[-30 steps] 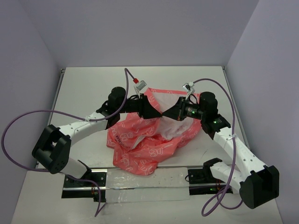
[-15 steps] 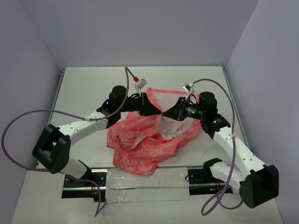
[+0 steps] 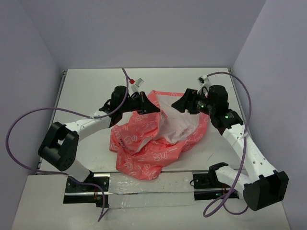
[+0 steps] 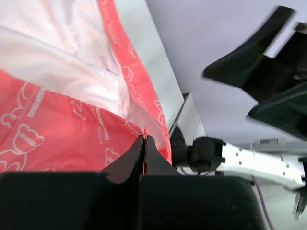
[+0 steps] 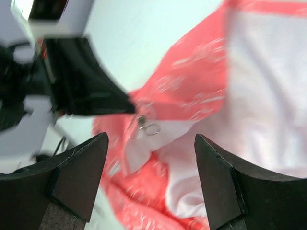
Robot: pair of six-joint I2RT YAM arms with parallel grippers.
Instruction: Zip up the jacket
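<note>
The jacket lies crumpled at mid-table, coral-pink with white outline motifs, its white lining showing. My left gripper is shut on the jacket's front edge, the fabric pinched between its fingertips. My right gripper hangs open just right of it, off the fabric. In the right wrist view a small metal zipper pull with a ring hangs on the jacket edge beyond the open right gripper, close to the left gripper's dark fingers.
The pale table is walled on three sides. A metal rail with a clear strip runs along the near edge between the arm bases. Purple cables loop beside both arms.
My right gripper has opened, let go of the jacket and drawn back to the right. My left gripper closed on the jacket edge and shifted slightly left, spreading the opening.
</note>
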